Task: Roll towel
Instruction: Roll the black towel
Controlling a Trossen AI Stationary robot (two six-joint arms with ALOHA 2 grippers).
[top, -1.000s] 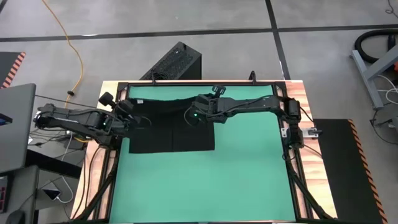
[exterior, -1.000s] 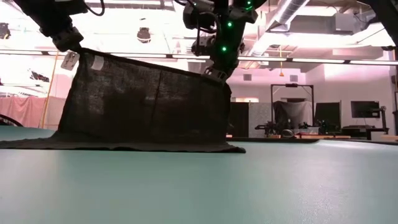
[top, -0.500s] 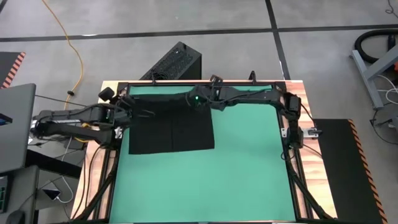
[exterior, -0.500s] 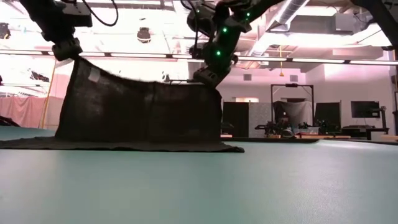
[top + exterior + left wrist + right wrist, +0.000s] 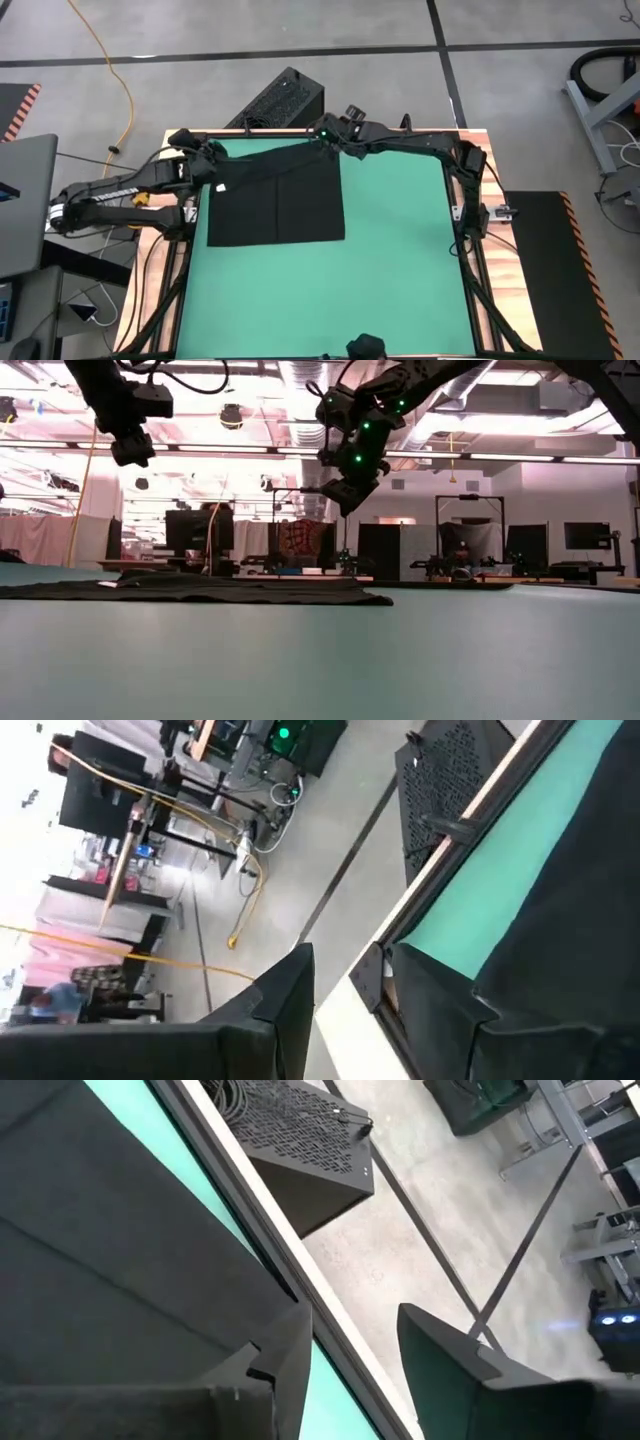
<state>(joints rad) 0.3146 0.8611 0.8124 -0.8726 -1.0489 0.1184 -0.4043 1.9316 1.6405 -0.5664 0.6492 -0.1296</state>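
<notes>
A green mat (image 5: 400,270) covers the table, framed by a dark rail, with grey concrete floor around it and a lit workshop beyond in the low view. The towel (image 5: 277,197) lies flat and spread on the far left part of the mat, its far edge reaching the rail and its small white tag (image 5: 219,188) showing near the left edge; in the low view the towel (image 5: 200,590) is a thin dark sheet on the surface. The left gripper (image 5: 205,158) hangs above the towel's far left corner, its fingers (image 5: 290,1010) parted and holding nothing, clear of the cloth in the low view (image 5: 132,448). The right gripper (image 5: 327,135) hovers over the towel's far right corner, its fingers (image 5: 285,1360) likewise spread and empty, raised above the table (image 5: 345,492). On the floor just behind the table stands a black ribbed box (image 5: 281,100), and an orange cable (image 5: 112,75) runs across the concrete to the left.
</notes>
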